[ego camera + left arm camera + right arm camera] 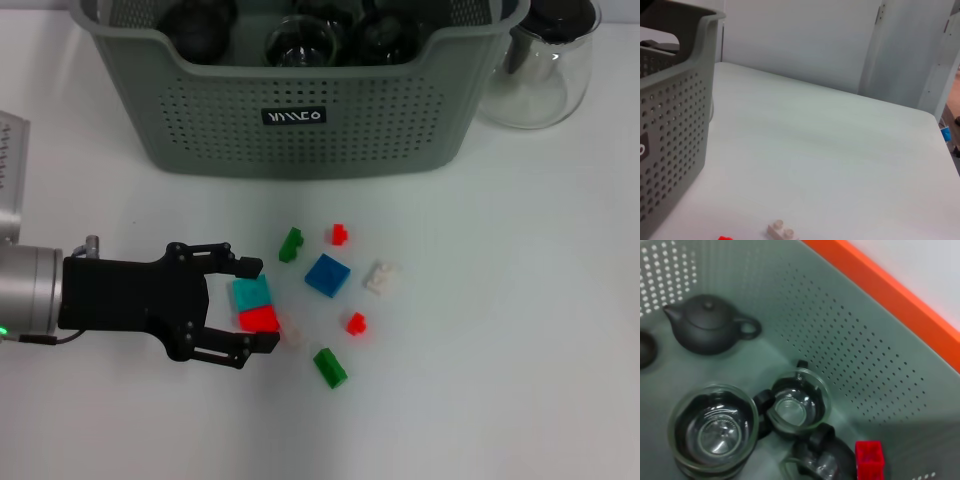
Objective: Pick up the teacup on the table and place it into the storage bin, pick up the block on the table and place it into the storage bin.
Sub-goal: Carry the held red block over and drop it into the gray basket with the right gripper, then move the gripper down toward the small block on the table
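Observation:
The grey-green storage bin [300,130] stands at the back of the table; its perforated wall also shows in the left wrist view [670,140]. Inside it the right wrist view shows a dark teapot [707,325], glass teacups [797,402] and a red block [870,460] at the picture's edge; I cannot tell whether that block is held. My left gripper [257,305] is open, low over the table, its fingers either side of a teal block [251,293] and a red block [259,319]. My right gripper itself is out of view.
Loose blocks lie right of the left gripper: green [290,244], small red [339,234], blue [327,275], white [381,277], red [356,323], green [329,367]. A clear glass carafe [540,70] stands right of the bin.

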You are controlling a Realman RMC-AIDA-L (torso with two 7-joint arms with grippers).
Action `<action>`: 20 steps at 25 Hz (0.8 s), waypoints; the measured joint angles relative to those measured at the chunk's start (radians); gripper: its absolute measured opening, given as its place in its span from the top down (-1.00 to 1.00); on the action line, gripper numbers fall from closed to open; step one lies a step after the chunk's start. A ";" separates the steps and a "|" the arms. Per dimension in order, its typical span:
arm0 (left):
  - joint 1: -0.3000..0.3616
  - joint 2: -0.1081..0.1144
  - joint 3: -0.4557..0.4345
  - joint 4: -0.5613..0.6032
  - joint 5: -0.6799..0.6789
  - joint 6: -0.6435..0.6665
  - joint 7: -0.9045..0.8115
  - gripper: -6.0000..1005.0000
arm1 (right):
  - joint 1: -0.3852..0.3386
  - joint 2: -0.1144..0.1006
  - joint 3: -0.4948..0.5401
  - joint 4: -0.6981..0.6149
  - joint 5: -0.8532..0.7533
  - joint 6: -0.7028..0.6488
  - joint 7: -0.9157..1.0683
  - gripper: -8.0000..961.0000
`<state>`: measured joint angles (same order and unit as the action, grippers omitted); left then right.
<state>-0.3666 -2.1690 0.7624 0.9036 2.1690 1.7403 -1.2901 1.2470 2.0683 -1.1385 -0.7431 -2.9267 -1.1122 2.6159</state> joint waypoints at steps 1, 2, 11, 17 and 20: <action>0.000 0.000 0.000 0.000 0.000 -0.001 0.000 -0.78 | -0.003 0.000 -0.009 0.000 -0.001 0.007 0.006 0.58; -0.001 0.000 0.000 0.000 0.000 -0.001 0.000 -0.78 | -0.005 0.000 -0.012 0.000 -0.001 0.010 0.008 0.58; -0.004 0.000 0.000 0.000 0.000 -0.005 -0.004 -0.78 | -0.012 0.001 -0.012 -0.005 -0.003 0.023 0.009 0.57; -0.006 0.000 0.000 0.000 -0.001 -0.006 -0.012 -0.78 | -0.012 0.003 -0.012 -0.014 -0.004 0.035 0.009 0.40; -0.006 0.000 0.000 0.000 -0.002 -0.006 -0.012 -0.78 | -0.020 0.006 -0.005 -0.061 0.006 0.036 0.008 0.16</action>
<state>-0.3728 -2.1690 0.7625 0.9036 2.1674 1.7348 -1.3023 1.2268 2.0745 -1.1431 -0.8041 -2.9204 -1.0763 2.6234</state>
